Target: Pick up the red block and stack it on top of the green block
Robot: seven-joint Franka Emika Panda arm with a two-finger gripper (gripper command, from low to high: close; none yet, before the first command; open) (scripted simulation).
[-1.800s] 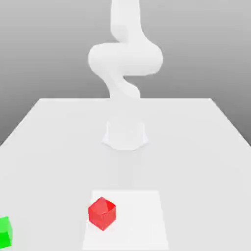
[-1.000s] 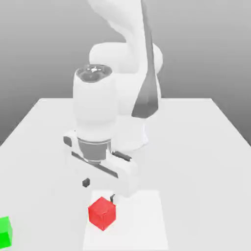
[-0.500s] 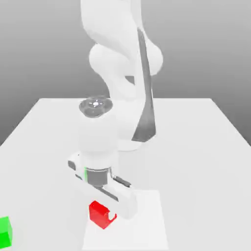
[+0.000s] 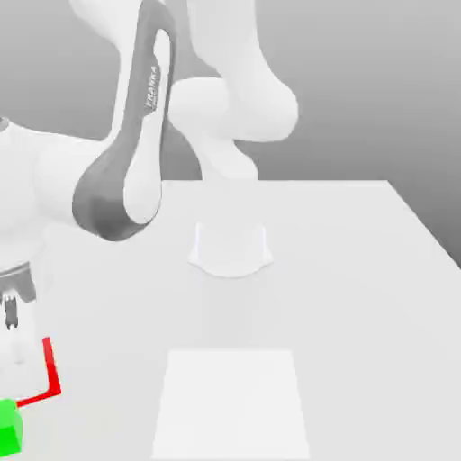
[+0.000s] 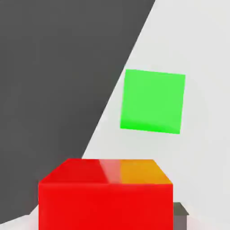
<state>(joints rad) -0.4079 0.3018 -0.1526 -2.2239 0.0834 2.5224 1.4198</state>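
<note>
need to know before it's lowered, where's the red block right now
The red block is held in the tool, at the exterior view's left, near the green block.

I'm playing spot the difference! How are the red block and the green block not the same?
The red block is held up in the gripper, while the green block sits down on the table. The red block is nearer the hand's camera; the green block is farther from it. Both are plain blocks with flat sides.
</note>
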